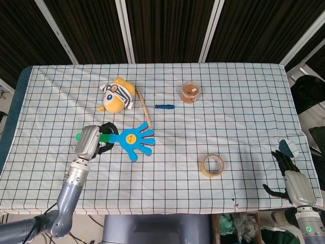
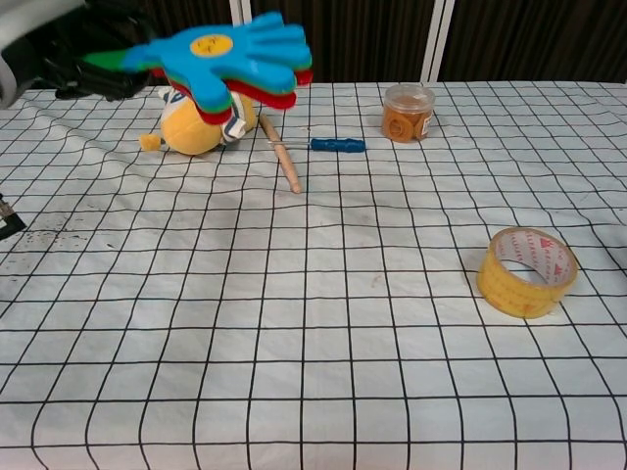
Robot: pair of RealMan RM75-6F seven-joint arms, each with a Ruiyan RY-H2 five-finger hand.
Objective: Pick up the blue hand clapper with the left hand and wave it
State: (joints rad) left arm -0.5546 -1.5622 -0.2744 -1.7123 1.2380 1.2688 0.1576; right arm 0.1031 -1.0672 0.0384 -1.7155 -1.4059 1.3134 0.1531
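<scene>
My left hand [image 1: 93, 141] grips the green handle of the blue hand clapper [image 1: 135, 142] and holds it up off the table, its fingers wrapped round the handle. In the chest view the blue hand clapper [image 2: 227, 57] hangs high at the upper left, lying nearly flat, with red and green layers under the blue one; my left hand [image 2: 59, 49] shows at the top left edge. My right hand [image 1: 293, 175] hovers still above the table by the table's right front corner, fingers spread, nothing in it.
A yellow striped plush toy [image 1: 117, 95] lies at the back left, with a wooden stick [image 1: 144, 109] and a blue screwdriver [image 1: 164, 107] beside it. An orange-filled jar [image 1: 190, 92] stands further back. A yellow tape roll [image 1: 212, 165] lies front right.
</scene>
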